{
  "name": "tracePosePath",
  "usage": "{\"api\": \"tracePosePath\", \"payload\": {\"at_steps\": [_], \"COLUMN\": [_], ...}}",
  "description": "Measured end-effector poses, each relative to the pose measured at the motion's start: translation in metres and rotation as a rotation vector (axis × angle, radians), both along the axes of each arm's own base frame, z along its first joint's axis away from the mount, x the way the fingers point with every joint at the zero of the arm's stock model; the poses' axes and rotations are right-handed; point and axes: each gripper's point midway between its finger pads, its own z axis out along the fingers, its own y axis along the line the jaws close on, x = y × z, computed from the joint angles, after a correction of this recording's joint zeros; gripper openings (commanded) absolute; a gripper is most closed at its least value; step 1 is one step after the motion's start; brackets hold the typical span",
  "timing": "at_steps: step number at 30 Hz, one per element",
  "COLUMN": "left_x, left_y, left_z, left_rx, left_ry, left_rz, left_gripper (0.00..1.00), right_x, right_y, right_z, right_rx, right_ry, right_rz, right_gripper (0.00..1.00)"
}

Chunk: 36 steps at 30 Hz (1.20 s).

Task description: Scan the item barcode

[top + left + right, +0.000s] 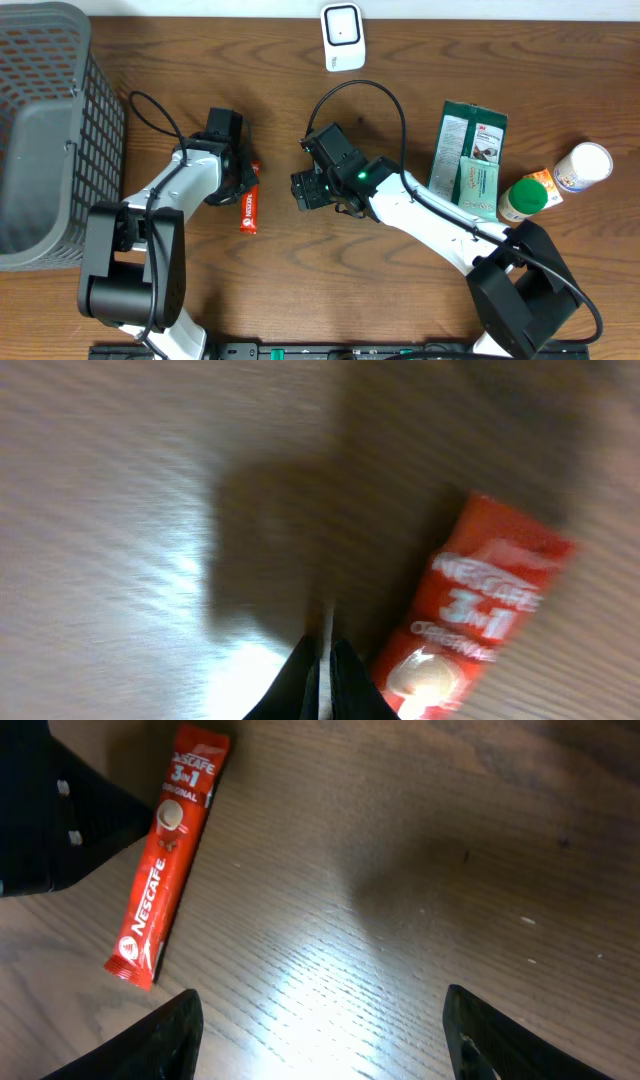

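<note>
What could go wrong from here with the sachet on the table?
The sachet lies flat, held by neither hand, so a pinch may slip off it. The shut left hand sits beside it and could nudge it away. No barcode shows on its upper face; it may need flipping before the scanner.

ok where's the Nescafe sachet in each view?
Overhead: Nescafe 3in1 sachet lies left of centre, beside the left arm's tip.
Left wrist: lower right, just right of the shut left gripper.
Right wrist: upper left, lying diagonally.
Shared landmark: the left gripper next to the sachet, seen as a dark shape at the right wrist view's left edge.
</note>
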Motion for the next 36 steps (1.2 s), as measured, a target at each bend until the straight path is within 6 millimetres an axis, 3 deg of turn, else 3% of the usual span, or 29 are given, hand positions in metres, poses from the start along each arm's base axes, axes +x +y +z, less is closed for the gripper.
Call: {"api": "tracePosePath", "payload": {"at_steps": [7, 13, 23, 30, 32, 36], "left_x": [0.000, -0.016, -0.018, -0.069, -0.081, -0.091], "left_y": [-0.038, -0.072, -0.056, -0.038, -0.045, -0.077], "left_z": [0.000, 0.000, -0.002, -0.002, -0.002, 0.000], "left_rx": [-0.204, -0.343, -0.220, -0.148, -0.195, -0.366], "left_ry": [0.011, 0.078, 0.080, 0.297, 0.350, 0.394], "left_rz": [-0.031, -0.083, -0.071, -0.011, -0.008, -0.027], "left_gripper": [0.08, 0.07, 0.11, 0.13, 0.13, 0.13], "right_x": [0.005, 0.003, -0.003, -0.024, -0.033, -0.039], "right_y": [-0.017, -0.030, -0.034, -0.012, -0.007, -0.010], "right_z": [-0.004, -0.010, -0.013, -0.016, -0.021, -0.024], "right_rx": [-0.027, -0.058, -0.070, -0.045, -0.047, -0.062], "right_ry": [0.025, 0.061, 0.095, 0.117, 0.133, 0.156], "right_rz": [-0.037, -0.058, -0.061, -0.038, -0.029, -0.033], "right_gripper": [0.73, 0.75, 0.80, 0.78, 0.78, 0.78]}}
